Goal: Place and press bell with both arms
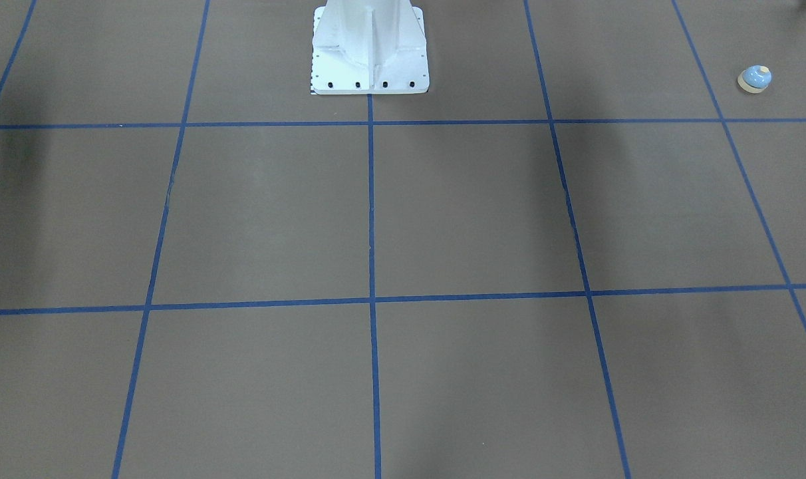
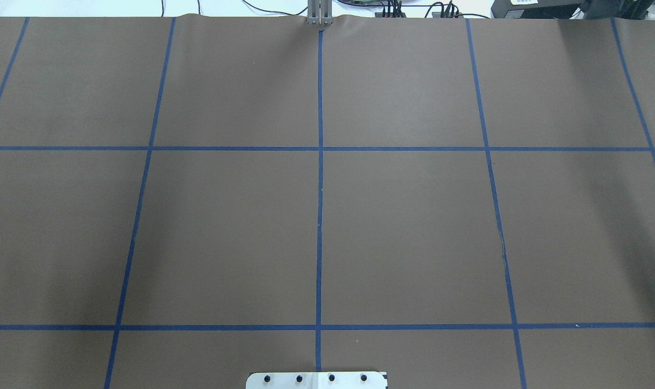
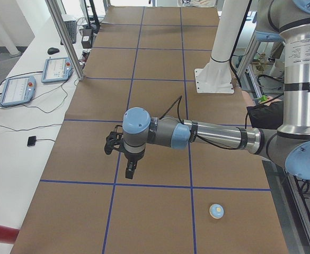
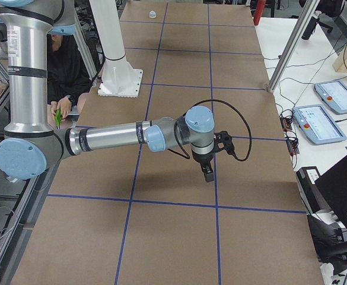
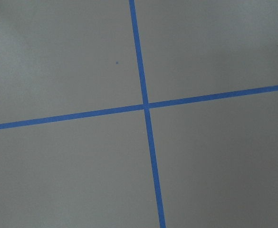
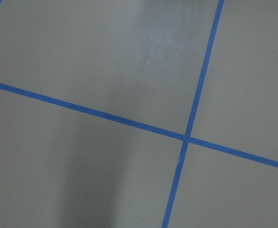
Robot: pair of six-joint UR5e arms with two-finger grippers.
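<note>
The small light blue bell (image 1: pixel 755 78) with a cream base stands upright on the brown table on the robot's left, near the robot's edge. It also shows in the exterior left view (image 3: pixel 216 211) and, far off, in the exterior right view (image 4: pixel 152 13). My left gripper (image 3: pixel 129 172) hangs pointing down above the table, well away from the bell toward the operators' side. My right gripper (image 4: pixel 208 174) hangs the same way over the table's other half. I cannot tell whether either is open or shut. Both wrist views show only table and tape lines.
The white bolted pedestal (image 1: pixel 370 60) stands at the robot's edge in the middle. Blue tape lines (image 2: pixel 320 162) divide the table into squares. A person (image 4: pixel 63 71) sits behind the robot. Tablets (image 3: pixel 17 90) and metal posts (image 3: pixel 64 37) stand along the operators' side.
</note>
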